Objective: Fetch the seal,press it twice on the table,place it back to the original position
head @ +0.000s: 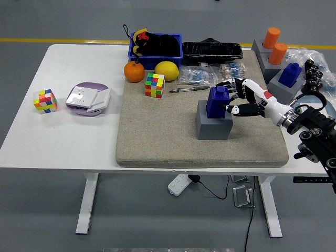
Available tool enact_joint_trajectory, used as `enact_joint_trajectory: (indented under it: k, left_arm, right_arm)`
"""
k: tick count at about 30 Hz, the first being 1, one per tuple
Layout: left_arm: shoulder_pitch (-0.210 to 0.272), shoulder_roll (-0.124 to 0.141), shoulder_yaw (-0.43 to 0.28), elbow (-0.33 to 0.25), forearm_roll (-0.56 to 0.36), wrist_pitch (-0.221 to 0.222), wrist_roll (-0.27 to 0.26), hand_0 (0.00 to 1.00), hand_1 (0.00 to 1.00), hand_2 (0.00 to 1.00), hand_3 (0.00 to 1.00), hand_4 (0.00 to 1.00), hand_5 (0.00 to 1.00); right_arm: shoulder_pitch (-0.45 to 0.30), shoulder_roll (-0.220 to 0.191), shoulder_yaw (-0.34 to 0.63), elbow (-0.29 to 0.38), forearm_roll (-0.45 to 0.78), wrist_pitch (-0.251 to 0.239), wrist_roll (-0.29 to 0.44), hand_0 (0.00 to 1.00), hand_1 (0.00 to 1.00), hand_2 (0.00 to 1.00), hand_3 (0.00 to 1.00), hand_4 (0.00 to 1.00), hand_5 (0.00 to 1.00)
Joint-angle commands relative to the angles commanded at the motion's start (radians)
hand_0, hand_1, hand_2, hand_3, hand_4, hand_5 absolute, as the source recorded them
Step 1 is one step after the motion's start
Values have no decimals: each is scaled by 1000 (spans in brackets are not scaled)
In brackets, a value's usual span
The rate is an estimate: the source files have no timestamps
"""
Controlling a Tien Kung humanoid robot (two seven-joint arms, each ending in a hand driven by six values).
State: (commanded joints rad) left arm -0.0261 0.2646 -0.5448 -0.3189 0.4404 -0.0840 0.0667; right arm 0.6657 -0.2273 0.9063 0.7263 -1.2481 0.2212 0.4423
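Blue seal (218,101) sits upright in the grey block holder (213,125), mid-mat. Right hand (242,100) is just right of holder, fingers curled round the seal's sides w/ thumb near its base; grip looks partial. Seal prob. rigid, light, smooth plastic: best to grip the wide body by its sides.

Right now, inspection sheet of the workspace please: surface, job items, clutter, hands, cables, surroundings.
Surface: white table with a beige mat on it.
Job's things: blue seal standing in its grey base on the mat.
Clutter: two puzzle cubes, orange, lemon, blue bin, pen, spare seals on grey stands at the far right.
Hands: right hand at the seal, fingers around it; left not in view.
Cables: power strip and leads under the table.
Surroundings: grey floor, yellow line.
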Motion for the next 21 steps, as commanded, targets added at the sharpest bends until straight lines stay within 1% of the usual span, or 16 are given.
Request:
enact_joint_trajectory:
  k: [6,21]
  left_arm:
    - [1,0,4,3,-3,-1,1,847,830,804,859,856,471]
    - [0,1,6,1,-3,-2,1,848,830,805,860,858,474]
  right_arm:
    - [-1,-5,-4,1,1,2,0,451,381,404,442,512,2]
    - [-5,-1,-21,-2,6,2,2,449,381,402,441,519,2]
